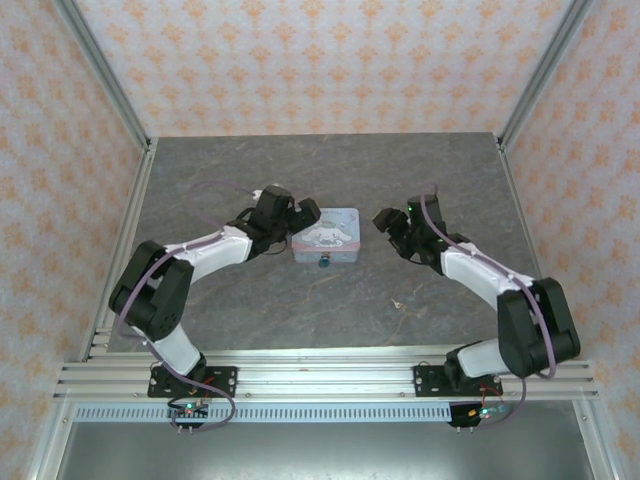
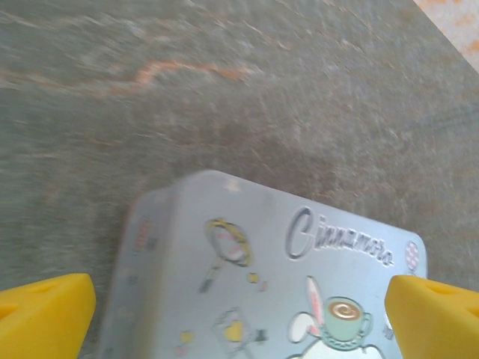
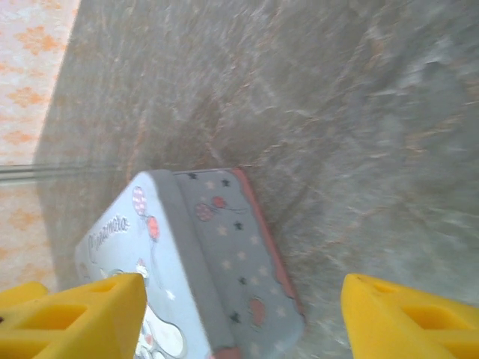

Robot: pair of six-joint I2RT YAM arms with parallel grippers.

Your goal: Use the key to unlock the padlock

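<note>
Left end effector (image 1: 305, 218) hung over the left end of the cartoon tin (image 1: 326, 236) near the middle of the tabletop (image 1: 250, 300), its yellow fingers (image 2: 45, 314) spread wide on either side of the lid and gripping nothing. The right end effector (image 1: 383, 222) sat just beside the tin's right end, fingers apart and empty too, with one corner of the tin in its wrist view. The padlock (image 1: 324, 264) showed as a teal dot touching the tin's side that faces the near edge. A pale speck I took for the key (image 1: 398, 301) lay on bare tabletop between the tin and the near edge, toward the right arm, well apart from the padlock. As I read it, nothing was in hand yet and the key pickup came first. To do it well I'd want the right end effector brought down square over that speck, fingers narrowed before contact and pinching the key's head so the blade sticks out. The left would then steady the padlock, not the tin. Both pieces were tiny, so a skewed pinch could flick the key away.
</note>
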